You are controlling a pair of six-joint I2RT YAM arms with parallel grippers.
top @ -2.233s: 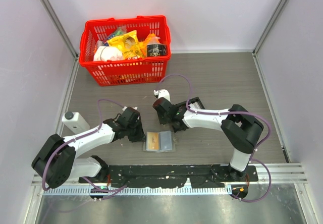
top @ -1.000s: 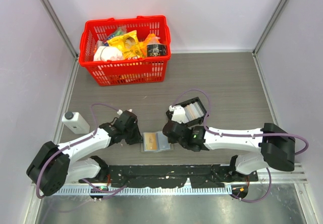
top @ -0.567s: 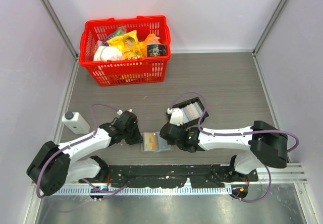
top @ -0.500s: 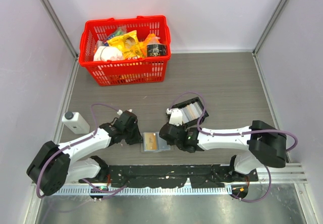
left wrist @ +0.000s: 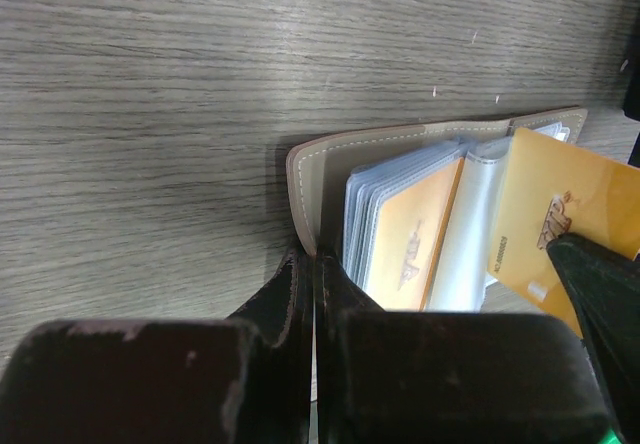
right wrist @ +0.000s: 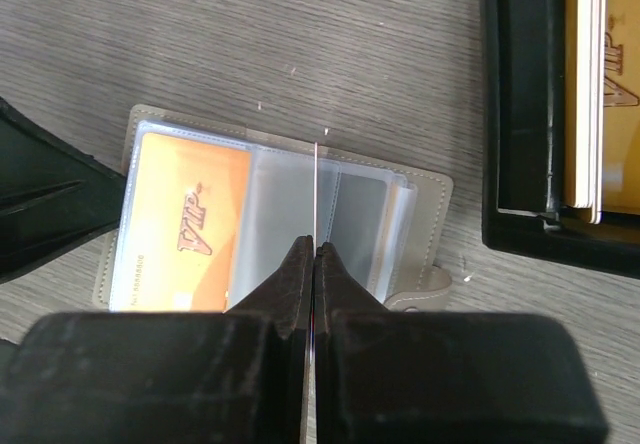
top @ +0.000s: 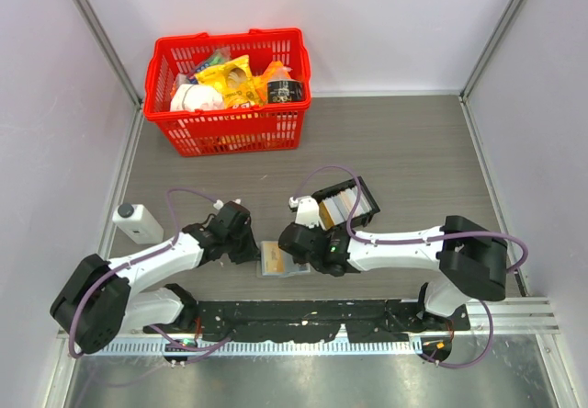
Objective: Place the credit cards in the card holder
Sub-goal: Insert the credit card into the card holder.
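The right pincer [right wrist: 314, 264] is pinching a thin orange credit card [left wrist: 540, 224] by one end, jaws closed tight on it. It is holding the card edge-down over the clear pockets of the card holder [right wrist: 370, 214], which is lying open close to the near edge of the worktop [top: 413, 141], about midway along, with the black tray [right wrist: 515, 114] of spare cards just beside it. The left pincer [left wrist: 313, 274] is closed too, seemingly clamping the holder's left cover edge, though its own fingers are hiding the contact. The card is looking light, stiff and slick, so gripping one end is leaving the other free to slide in, while the soft, floppy pockets are needing that cover pinned down.
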